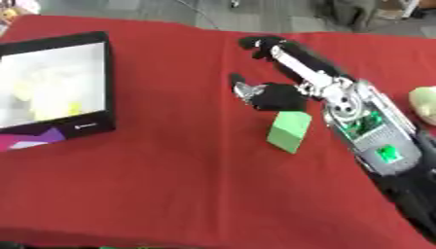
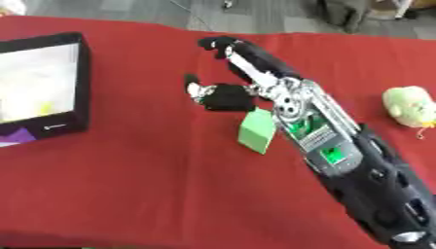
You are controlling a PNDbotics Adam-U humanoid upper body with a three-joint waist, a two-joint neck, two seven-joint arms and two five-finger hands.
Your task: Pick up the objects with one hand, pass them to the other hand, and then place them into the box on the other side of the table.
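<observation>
A green block (image 1: 289,131) lies on the red counter (image 1: 170,185), well right of the black box (image 1: 56,87). A pale plush toy (image 2: 409,107) sits farther right of the block. The right hand (image 1: 277,73) hovers just beyond the block, fingers spread, holding nothing. Grey floor lies beyond the counter.

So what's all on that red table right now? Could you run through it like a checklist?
Surface: red tablecloth.
Job's things: green block lying beside the right hand; black box at the left with pale things inside.
Clutter: pale plush toy near the right edge.
Hands: right hand open above the cloth, holding nothing; left hand not seen.
Cables: a thin one on the floor beyond the far edge.
Surroundings: grey floor beyond the far edge.
</observation>
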